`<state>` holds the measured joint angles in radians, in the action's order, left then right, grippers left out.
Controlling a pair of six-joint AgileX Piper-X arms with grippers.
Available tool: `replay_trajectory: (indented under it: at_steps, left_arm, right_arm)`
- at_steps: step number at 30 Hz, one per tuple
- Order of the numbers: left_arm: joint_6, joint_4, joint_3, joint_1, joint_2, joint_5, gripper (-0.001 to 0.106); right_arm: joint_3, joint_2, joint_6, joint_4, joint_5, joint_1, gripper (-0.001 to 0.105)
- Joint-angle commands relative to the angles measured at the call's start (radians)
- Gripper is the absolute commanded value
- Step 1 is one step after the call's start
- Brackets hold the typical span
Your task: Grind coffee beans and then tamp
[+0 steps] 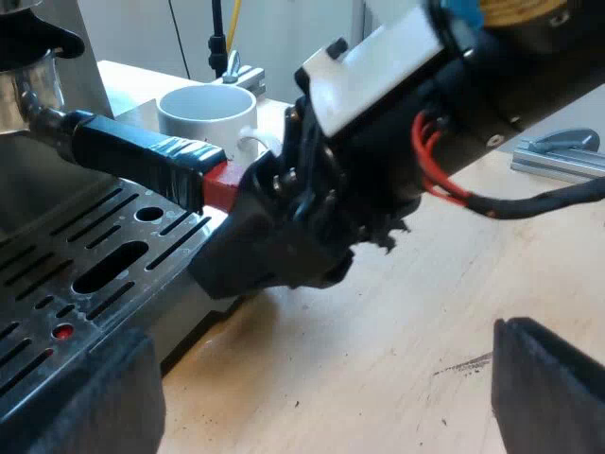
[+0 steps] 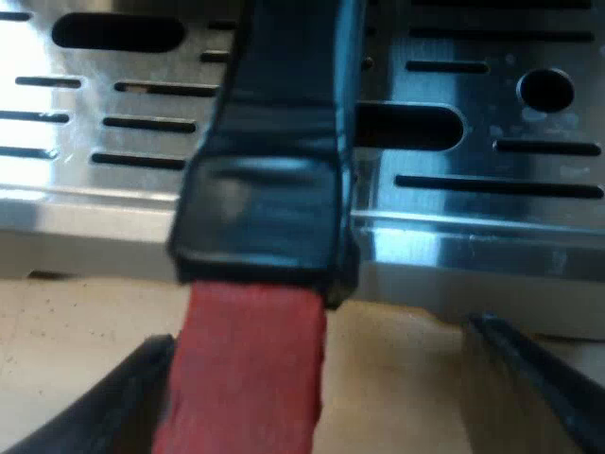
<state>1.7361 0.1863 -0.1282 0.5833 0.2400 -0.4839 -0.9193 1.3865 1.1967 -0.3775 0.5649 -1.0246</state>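
status. the holder (image 1: 128, 147) sits at the machine (image 1: 57, 284) front, above the slotted tray (image 2: 473, 180). its dark handle reaches out past the tray edge and its red end (image 2: 248, 374) hangs over the table (image 1: 378, 350).

right gripper (image 2: 317, 336): released. the fingers stand on either side of the red end. one finger is just beside it, the other stands apart with a clear gap. nothing is grasped.

left gripper (image 1: 317, 378): released and empty, low over the table near the tray edge.

mug (image 1: 203, 109): on the table just beyond the right arm's wrist.

step in hand, as judged: taking hold of the handle to work the holder for grinding.

fault risks:
- uneven closing. the nearer finger would meet the red end first and push the handle sideways, straining the holder in its seat.
- short hold. the fingers bracket only the tip, and the wrap looks glossy. a turn or pull could make the handle slip out.
- mug strike. a wide swing of the right arm could knock the mug.
- arm clash. the left gripper lies close to where the handle would come out.
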Motion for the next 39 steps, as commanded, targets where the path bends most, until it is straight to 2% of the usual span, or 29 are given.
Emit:
replay_trajectory:
  at_steps: [1, 15, 18, 20, 24, 28, 32, 34, 35, 37, 39]
  left_arm:
    - [0.013, -0.012, -0.005, 0.007, 0.001, -0.006, 0.073]
    - [0.013, -0.012, -0.005, 0.007, 0.001, -0.006, 0.073]
    - [0.013, -0.012, -0.005, 0.007, 0.001, -0.006, 0.073]
    - [0.013, -0.012, -0.005, 0.007, 0.001, -0.006, 0.073]
    - [0.013, -0.012, -0.005, 0.007, 0.001, -0.006, 0.073]
    - [0.013, -0.012, -0.003, 0.007, 0.001, -0.006, 0.073]
    - [0.013, -0.012, -0.003, 0.007, 0.001, -0.006, 0.073]
    - [0.013, -0.012, -0.003, 0.007, 0.001, -0.006, 0.073]
    - [0.013, -0.012, -0.003, 0.007, 0.001, -0.006, 0.073]
    - [0.013, -0.012, -0.003, 0.007, 0.001, -0.006, 0.073]
    - [0.013, -0.012, -0.003, 0.007, 0.001, -0.006, 0.073]
  right_arm:
    - [-0.007, 0.001, 0.001, 0.024, -0.001, 0.015, 0.062]
    - [-0.007, 0.018, 0.003, 0.048, -0.031, 0.037, 0.062]
    - [-0.007, 0.021, 0.022, 0.053, -0.035, 0.037, 0.062]
    - [-0.007, 0.021, 0.070, 0.062, -0.040, 0.037, 0.062]
    - [-0.007, 0.021, 0.087, 0.067, -0.047, 0.036, 0.060]
    - [-0.007, 0.021, 0.087, 0.067, -0.047, 0.036, 0.050]
    - [-0.007, 0.021, 0.087, 0.067, -0.047, 0.036, 0.047]
    - [-0.007, 0.021, 0.087, 0.067, -0.047, 0.036, 0.038]
    - [-0.007, 0.021, 0.087, 0.067, -0.047, 0.036, 0.016]
    - [-0.007, 0.021, 0.087, 0.067, -0.047, 0.032, 0.000]
    - [-0.007, 0.021, 0.087, 0.067, -0.047, 0.028, 0.000]
